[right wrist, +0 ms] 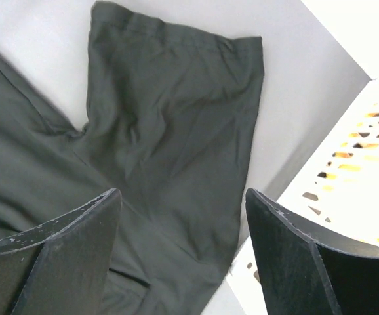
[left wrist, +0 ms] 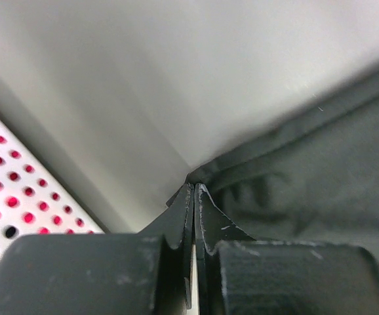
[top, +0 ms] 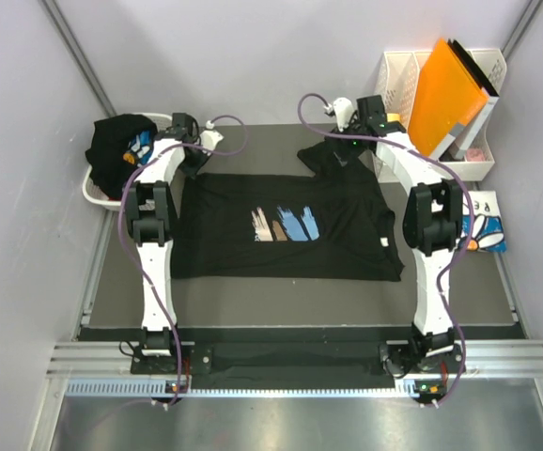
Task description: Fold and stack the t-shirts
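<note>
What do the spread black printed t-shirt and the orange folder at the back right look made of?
The black printed t-shirt looks like soft matte knit, probably cotton: it lies limp and creased. The orange folder looks like smooth, stiff sheet, likely plastic, though coated card is possible: it stands flat-faced with straight edges.

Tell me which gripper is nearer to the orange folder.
Right. The right gripper hovers over the shirt sleeve, just left of the orange folder; the left gripper is far off, beside the laundry basket.
</note>
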You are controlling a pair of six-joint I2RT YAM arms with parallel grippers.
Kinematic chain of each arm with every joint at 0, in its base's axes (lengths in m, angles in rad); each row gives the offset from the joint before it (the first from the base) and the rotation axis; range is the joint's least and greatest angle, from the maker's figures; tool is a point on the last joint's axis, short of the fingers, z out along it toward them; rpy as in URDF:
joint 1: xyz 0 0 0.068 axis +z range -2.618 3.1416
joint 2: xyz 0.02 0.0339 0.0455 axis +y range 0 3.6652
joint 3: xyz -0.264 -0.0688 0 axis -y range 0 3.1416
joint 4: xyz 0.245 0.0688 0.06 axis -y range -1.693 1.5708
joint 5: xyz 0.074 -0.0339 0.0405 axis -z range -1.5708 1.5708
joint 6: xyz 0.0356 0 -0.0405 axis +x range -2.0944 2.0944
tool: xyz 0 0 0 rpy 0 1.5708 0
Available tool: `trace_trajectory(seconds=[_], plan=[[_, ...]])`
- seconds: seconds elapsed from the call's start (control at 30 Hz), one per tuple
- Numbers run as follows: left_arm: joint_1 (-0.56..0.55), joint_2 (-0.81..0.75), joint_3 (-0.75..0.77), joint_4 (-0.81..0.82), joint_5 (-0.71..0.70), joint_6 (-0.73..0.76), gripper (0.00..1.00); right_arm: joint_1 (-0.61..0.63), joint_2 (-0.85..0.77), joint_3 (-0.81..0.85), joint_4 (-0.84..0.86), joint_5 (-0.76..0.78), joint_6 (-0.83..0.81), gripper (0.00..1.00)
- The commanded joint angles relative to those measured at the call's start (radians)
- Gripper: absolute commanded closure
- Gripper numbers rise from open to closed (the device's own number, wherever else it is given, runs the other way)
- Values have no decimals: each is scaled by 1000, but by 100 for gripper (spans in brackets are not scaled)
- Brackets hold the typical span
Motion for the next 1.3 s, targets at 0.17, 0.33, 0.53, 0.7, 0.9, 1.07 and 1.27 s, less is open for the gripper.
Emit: trace_trajectory(seconds=[0.17, 0.33, 0.53, 0.7, 0.9, 1.07, 1.27], plan=[[-1, -152, -139, 0, 34, 9, 100, 6, 103, 125, -62, -152, 23, 22], [-10, -145, -154, 11, -6, 10, 100, 6, 130, 144, -74, -173, 29, 21], [-24, -148, -185, 40, -45, 16, 93, 8, 127, 142, -70, -172, 25, 21], [-29, -151, -188, 65, -54, 21, 82, 6, 126, 142, -71, -167, 26, 21], [-32, -163, -202, 108, -42, 44, 56, 10, 120, 130, -74, -166, 25, 22], [-32, -116, -182, 99, -22, 171, 43, 17, 104, 122, -71, -160, 17, 23], [-32, 9, -11, -85, 26, 216, 45, 25, 78, 107, -58, -144, 3, 23]])
